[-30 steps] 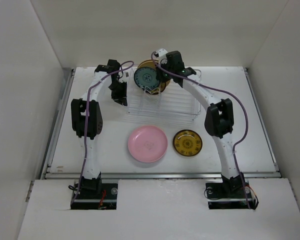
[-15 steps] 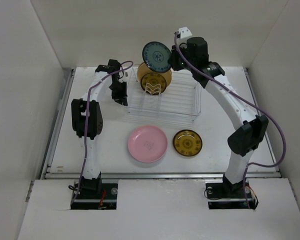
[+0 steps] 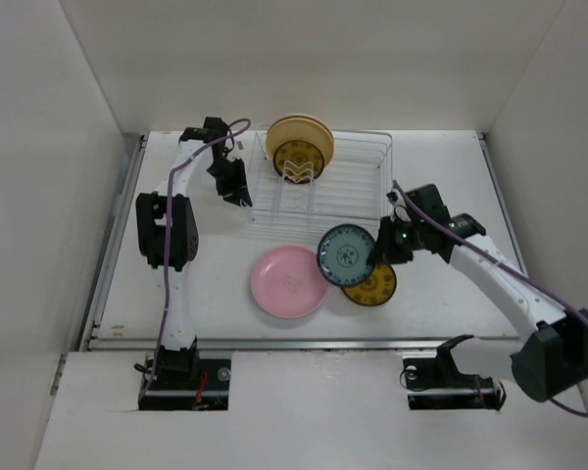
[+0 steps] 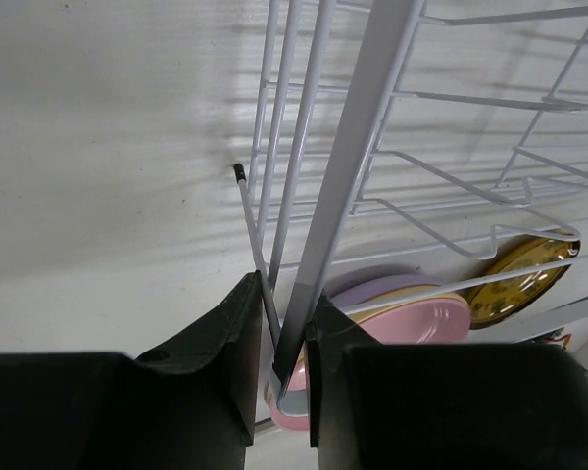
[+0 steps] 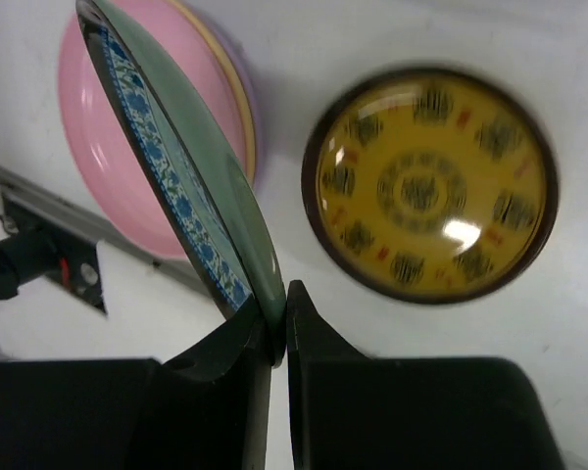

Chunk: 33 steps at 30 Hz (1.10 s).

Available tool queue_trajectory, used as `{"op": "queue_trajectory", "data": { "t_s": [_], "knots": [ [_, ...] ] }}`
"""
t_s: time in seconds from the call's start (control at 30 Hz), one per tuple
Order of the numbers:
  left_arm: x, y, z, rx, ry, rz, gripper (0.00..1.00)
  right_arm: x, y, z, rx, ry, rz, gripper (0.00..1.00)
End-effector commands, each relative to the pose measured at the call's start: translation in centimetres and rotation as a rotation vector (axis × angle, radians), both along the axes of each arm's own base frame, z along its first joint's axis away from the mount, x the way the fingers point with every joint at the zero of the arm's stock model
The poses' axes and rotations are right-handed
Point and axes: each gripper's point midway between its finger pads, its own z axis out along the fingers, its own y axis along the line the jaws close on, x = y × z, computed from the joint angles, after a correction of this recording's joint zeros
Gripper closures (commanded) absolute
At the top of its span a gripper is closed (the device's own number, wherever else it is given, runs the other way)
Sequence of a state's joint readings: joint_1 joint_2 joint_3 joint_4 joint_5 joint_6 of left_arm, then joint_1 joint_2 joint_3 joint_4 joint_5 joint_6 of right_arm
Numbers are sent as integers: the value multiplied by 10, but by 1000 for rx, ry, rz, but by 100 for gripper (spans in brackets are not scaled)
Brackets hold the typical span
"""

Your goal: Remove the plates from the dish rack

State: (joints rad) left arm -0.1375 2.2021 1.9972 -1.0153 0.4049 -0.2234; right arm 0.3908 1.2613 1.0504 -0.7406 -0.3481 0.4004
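right pincer (image 5: 279,305) pinching teal plate (image 5: 208,196) rim above brown-gold plate (image 5: 431,186); left pincer (image 4: 282,315) clamping dish rack (image 4: 367,98) wire.

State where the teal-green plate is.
In the top view, the teal-green plate is right of centre, gripped by the right tool, over the brown-gold plate, beside the pink plate.

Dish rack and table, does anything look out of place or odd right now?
Nothing spilled or broken. The one oddity: the left gripper pinches a rim wire of the dish rack, not a plate. The right gripper holds the teal plate tilted, near the brown-gold plate.
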Motion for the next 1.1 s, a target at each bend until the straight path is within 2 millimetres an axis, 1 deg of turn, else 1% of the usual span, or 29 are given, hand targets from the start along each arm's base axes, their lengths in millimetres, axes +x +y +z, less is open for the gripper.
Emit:
{"op": "queue_trajectory", "data": {
  "t_s": [0.0, 0.03, 0.07, 0.1, 0.13, 0.17, 0.3, 0.33, 0.37, 0.43, 0.47, 0.5, 0.53, 0.57, 0.6, 0.63, 0.67, 0.7, 0.73, 0.77, 0.83, 0.87, 0.9, 0.93, 1.0, 1.03, 1.07],
  "knots": [
    [5, 2, -26, -96, 123, 193, 100, -28, 4, 16, 148, 63, -98, 100],
    [4, -3, -22, -128, 126, 206, 100, -32, 4, 14, 167, 84, -132, 100],
    [4, -5, -23, -141, 131, 212, 100, -34, 0, 8, 157, 85, -163, 100],
    [4, -7, -22, -151, 137, 219, 100, -40, -8, -8, 142, 108, -203, 100],
    [2, -8, -27, -162, 145, 217, 100, -40, -13, -17, 129, 137, -249, 100],
    [1, -12, -25, -187, 156, 223, 100, -40, -23, -32, 100, 153, -297, 100],
    [-1, -12, -27, -185, 165, 224, 100, -36, -42, -57, 68, 191, -425, 100],
    [-1, -12, -23, -188, 154, 223, 100, -39, -48, -66, 59, 204, -459, 100],
    [-3, -12, -25, -186, 163, 224, 100, -38, -50, -70, 64, 208, -480, 100],
    [-2, -13, -15, -199, 150, 227, 100, -35, -59, -76, 75, 212, -528, 100],
    [-5, -13, -18, -198, 159, 228, 100, -34, -61, -77, 76, 211, -537, 100],
    [-5, -13, -18, -197, 155, 220, 100, -35, -61, -81, 75, 213, -537, 100],
    [-5, -13, -18, -197, 155, 220, 100, -33, -65, -82, 69, 208, -556, 100],
    [-5, -13, -14, -197, 142, 211, 100, -36, -64, -90, 67, 227, -552, 100],
    [-3, -12, -12, -198, 128, 201, 100, -38, -63, -94, 64, 234, -530, 91],
    [-4, -11, -13, -187, 136, 204, 100, -40, -61, -98, 66, 251, -513, 79],
    [-4, -10, -14, -178, 135, 206, 100, -42, -59, -101, 69, 270, -506, 64],
    [-4, -9, -14, -177, 130, 197, 100, -47, -59, -109, 53, 297, -489, 49],
    [-4, -7, -14, -165, 123, 187, 100, -52, -61, -113, 32, 318, -476, 32],
    [-4, -7, -14, -164, 123, 187, 100, -51, -65, -111, 5, 315, -493, 29],
    [-6, -5, -16, -147, 131, 180, 100, -49, -71, -111, -32, 306, -490, 28],
    [-5, -2, -18, -132, 124, 175, 100, -45, -71, -108, -34, 293, -495, 27],
    [-3, -1, -16, -125, 114, 176, 100, -40, -72, -101, -38, 272, -492, 27],
    [-5, -1, -16, -123, 123, 177, 100, -39, -74, -99, -52, 278, -498, 27],
    [-5, 1, -18, -110, 120, 180, 100, -34, -73, -89, -55, 259, -480, 27],
    [-4, 1, -13, -112, 110, 179, 100, -28, -70, -79, -37, 242, -474, 25],
    [-2, 1, -13, -113, 101, 179, 100, -24, -70, -68, -28, 213, -466, 22]
  ]
}}
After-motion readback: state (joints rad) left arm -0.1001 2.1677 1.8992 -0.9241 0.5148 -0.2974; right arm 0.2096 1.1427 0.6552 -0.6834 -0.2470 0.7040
